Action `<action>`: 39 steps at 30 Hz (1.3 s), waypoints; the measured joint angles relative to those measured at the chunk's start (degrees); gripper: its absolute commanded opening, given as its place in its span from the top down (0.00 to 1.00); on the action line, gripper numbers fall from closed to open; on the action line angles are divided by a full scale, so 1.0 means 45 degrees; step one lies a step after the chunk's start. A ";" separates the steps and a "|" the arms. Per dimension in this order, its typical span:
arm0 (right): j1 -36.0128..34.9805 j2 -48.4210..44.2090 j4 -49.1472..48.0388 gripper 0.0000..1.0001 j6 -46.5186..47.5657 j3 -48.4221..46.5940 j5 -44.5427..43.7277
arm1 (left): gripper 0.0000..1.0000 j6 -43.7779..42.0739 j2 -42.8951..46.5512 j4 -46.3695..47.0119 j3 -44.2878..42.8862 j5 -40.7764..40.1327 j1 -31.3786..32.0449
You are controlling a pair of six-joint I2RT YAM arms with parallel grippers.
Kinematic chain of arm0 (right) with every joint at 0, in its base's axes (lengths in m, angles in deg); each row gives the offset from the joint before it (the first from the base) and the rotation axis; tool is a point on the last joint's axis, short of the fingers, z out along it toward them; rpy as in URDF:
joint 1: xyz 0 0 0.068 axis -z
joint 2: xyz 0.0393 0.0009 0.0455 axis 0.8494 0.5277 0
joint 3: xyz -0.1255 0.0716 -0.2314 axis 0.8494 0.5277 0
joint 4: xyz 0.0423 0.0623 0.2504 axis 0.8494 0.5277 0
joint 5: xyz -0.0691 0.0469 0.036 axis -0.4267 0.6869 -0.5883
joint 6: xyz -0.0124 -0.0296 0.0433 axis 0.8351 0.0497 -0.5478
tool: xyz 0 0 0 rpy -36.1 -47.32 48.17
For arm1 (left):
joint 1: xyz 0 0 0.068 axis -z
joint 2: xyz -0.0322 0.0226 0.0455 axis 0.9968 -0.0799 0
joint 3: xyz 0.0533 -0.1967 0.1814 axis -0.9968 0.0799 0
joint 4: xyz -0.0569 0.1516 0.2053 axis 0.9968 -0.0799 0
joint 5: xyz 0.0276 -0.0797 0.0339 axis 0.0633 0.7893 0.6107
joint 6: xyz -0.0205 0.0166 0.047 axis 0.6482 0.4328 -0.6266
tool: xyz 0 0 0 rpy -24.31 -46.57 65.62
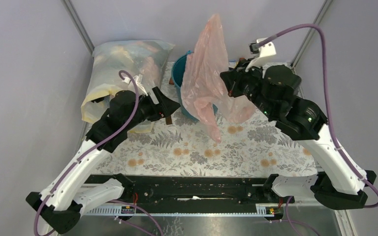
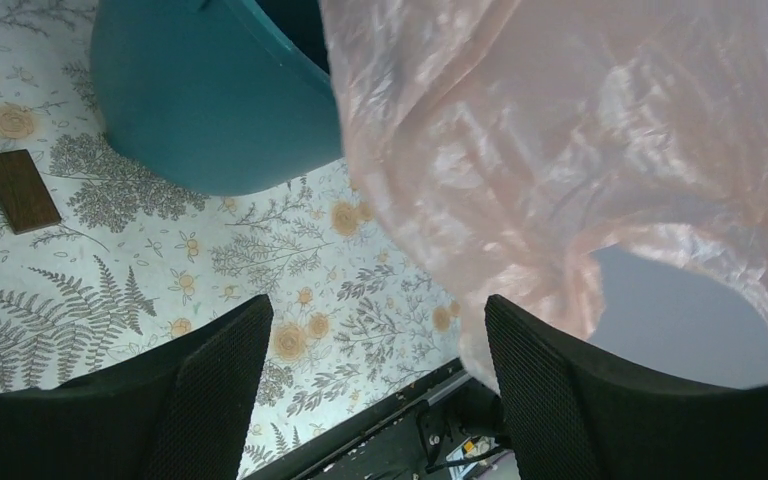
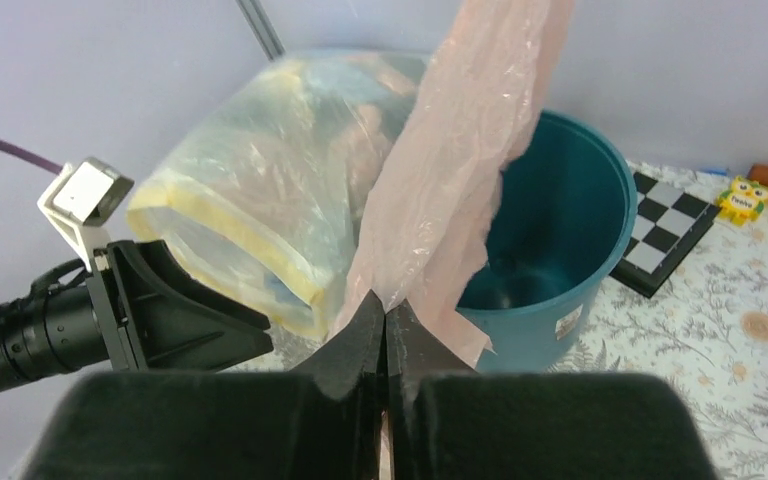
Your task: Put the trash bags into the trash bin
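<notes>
Trash bag [image 1: 204,73] pinched in R gripper [image 3: 384,312], L gripper [image 2: 375,330] wide open, empty

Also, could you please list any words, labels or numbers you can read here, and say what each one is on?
Nothing can be read with certainty.
yellow owl figure: a small dark word on its front, too blurred to read.
white sticker on the trash bin: too small to read.
</notes>
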 measured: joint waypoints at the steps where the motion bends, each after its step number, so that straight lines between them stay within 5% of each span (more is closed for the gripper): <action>1: 0.0000 0.0131 0.0092 0.93 -0.0005 0.0000 0.0005 | 0.20 -0.0015 -0.0267 0.0102 0.0000 0.0058 0.0000; 3: 0.0000 0.0437 0.0321 0.83 -0.0019 0.0000 0.0039 | 0.18 -0.0005 -0.0583 0.0248 0.0000 0.0253 0.0000; 7: 0.0000 0.0782 0.0627 0.47 -0.0155 0.0000 0.0287 | 0.13 0.0214 -0.0733 0.0850 0.0019 0.1107 0.0000; 10: 0.0000 0.0933 0.0724 0.44 -0.0170 -0.0005 0.0379 | 0.12 0.0495 -0.0544 0.1574 0.0296 0.1749 0.0170; 13: 0.0000 0.1166 0.0835 0.47 -0.0194 -0.0024 0.0330 | 0.12 0.0651 -0.0262 0.1957 0.0733 0.1885 0.0738; 17: 0.0000 0.1447 0.1010 0.66 -0.0296 -0.0024 0.0165 | 0.12 0.0763 -0.0330 0.2225 0.0928 0.1880 0.1642; 24: 0.0000 0.1511 0.1185 0.69 -0.0525 0.0092 0.0117 | 0.11 0.0398 -0.0758 0.2419 0.0889 0.1054 0.3206; 31: 0.0000 0.1598 0.1180 0.70 -0.0641 0.0335 0.0121 | 0.23 -0.0845 -0.0529 0.1103 -0.0408 -0.1860 0.4401; 39: 0.0000 0.1831 0.0928 0.71 -0.0797 0.0573 0.0131 | 0.20 -0.2093 -0.1141 -0.0423 -0.1171 -0.5459 0.6693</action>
